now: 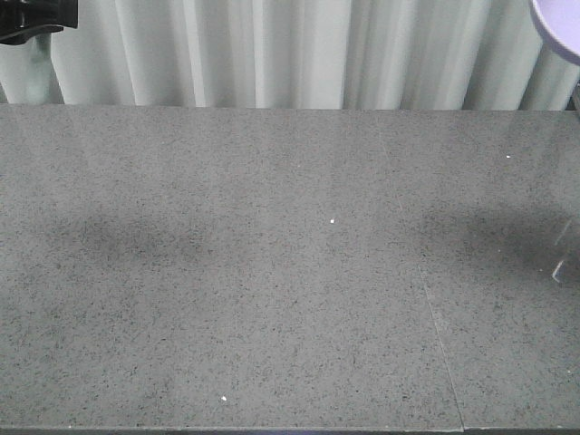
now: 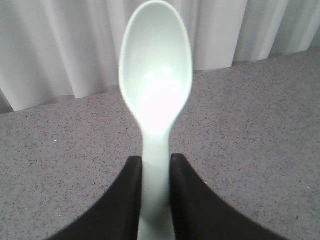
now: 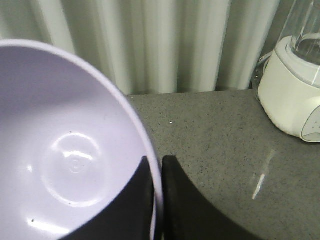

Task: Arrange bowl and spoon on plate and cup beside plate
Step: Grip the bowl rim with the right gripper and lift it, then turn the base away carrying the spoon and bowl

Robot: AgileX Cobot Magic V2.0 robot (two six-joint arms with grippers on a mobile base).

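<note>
No text, label, brand or number can be read anywhere. A small moulded mark (image 3: 76,163) at the centre of the bowl (image 3: 60,115) is too blurred to make out.

In my left gripper (image 2: 156,169): spoon (image 2: 156,95). In my right gripper (image 3: 159,167): bowl (image 3: 70,150) rim. Both above counter (image 1: 290,272); curtain (image 1: 272,54) behind it, blender base (image 3: 292,95) at right.

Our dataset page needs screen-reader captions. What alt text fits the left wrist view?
A pale mint-green spoon is pinched by its handle between two black fingers, its scoop end extending away from the camera. Below lies a grey speckled countertop, with a white pleated curtain behind.
</note>
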